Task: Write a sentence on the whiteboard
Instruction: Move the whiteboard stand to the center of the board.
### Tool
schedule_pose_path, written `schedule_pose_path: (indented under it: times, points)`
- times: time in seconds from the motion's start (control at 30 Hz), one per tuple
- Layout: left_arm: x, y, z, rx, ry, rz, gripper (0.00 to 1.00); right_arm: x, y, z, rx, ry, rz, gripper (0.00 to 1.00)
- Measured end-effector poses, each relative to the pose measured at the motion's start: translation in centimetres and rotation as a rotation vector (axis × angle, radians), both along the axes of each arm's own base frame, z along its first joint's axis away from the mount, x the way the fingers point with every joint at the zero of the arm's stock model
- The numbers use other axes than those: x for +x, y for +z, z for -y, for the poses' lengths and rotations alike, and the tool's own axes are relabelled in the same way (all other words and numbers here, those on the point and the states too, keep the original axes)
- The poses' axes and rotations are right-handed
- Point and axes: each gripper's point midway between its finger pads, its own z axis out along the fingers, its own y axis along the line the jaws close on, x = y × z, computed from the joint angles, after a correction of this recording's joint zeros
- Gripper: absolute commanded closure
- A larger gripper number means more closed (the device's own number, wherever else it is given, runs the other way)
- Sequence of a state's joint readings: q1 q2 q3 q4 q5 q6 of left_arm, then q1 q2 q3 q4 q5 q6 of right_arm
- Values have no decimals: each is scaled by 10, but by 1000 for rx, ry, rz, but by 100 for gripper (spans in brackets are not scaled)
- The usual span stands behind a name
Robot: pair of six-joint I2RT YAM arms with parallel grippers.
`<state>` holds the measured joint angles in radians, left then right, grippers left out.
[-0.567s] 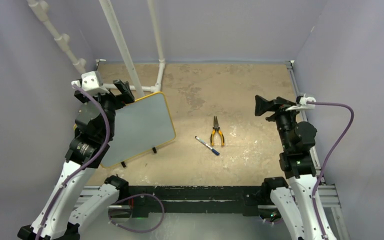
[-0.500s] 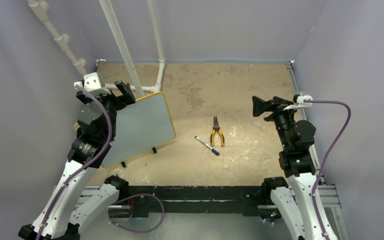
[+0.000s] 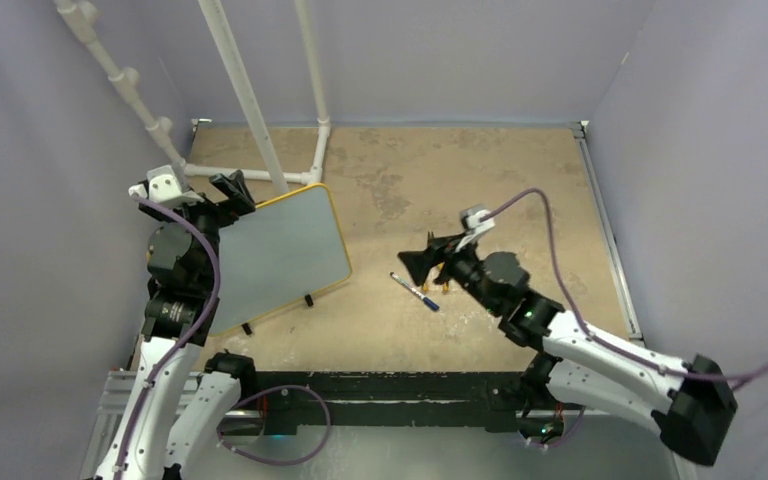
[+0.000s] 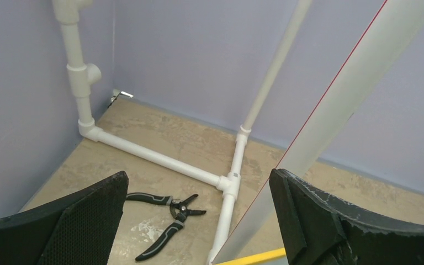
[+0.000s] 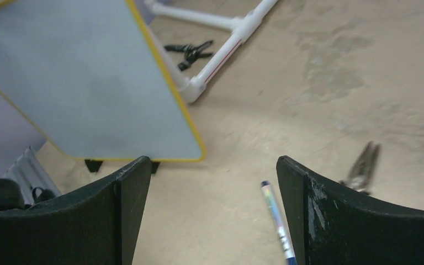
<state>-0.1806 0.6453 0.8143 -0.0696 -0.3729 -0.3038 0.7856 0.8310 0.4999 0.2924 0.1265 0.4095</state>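
The whiteboard (image 3: 280,255), pale grey with a yellow frame and black feet, stands tilted at the left; it also shows in the right wrist view (image 5: 88,83). Its face is blank; no sentence shows. A blue-capped marker (image 3: 415,292) lies on the table right of the board, and shows in the right wrist view (image 5: 276,221) close to the right finger. My right gripper (image 3: 415,265) (image 5: 212,171) is open and empty high above the marker. My left gripper (image 3: 235,188) (image 4: 199,179) is open and empty at the board's top left edge.
Yellow-handled pliers (image 3: 438,275) lie just right of the marker, partly hidden by the right gripper. Black pliers (image 4: 168,212) lie behind the board beside a white pipe frame (image 3: 250,100) (image 4: 160,160). Purple walls enclose the table.
My right arm has swung from the right side to the middle and come down over the marker. My left gripper has shifted slightly left.
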Motion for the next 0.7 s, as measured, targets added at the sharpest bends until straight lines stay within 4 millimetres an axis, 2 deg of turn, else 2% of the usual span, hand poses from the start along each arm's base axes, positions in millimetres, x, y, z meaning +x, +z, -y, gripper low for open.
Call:
schedule_pose_path:
  times: [0.13, 0.27, 0.43, 0.53, 0.63, 0.7]
  points:
    - [3, -8, 3, 2, -38, 6, 1, -30, -32, -57, -25, 63, -54, 26]
    - [4, -6, 10, 5, -75, 18, 1, -62, -68, -107, -57, 123, -104, 31]
    - [4, -3, 14, 7, -97, 29, 1, -74, -98, -166, -96, 135, -130, 30]
    - [4, -3, 15, 8, -105, 30, 1, -80, -112, -201, -117, 145, -131, 33]
    - [4, -2, 15, 8, -107, 32, 1, -82, -127, -223, -139, 145, -134, 38]
    - [3, -2, 15, 8, -107, 34, 1, -81, -138, -231, -157, 141, -138, 40]
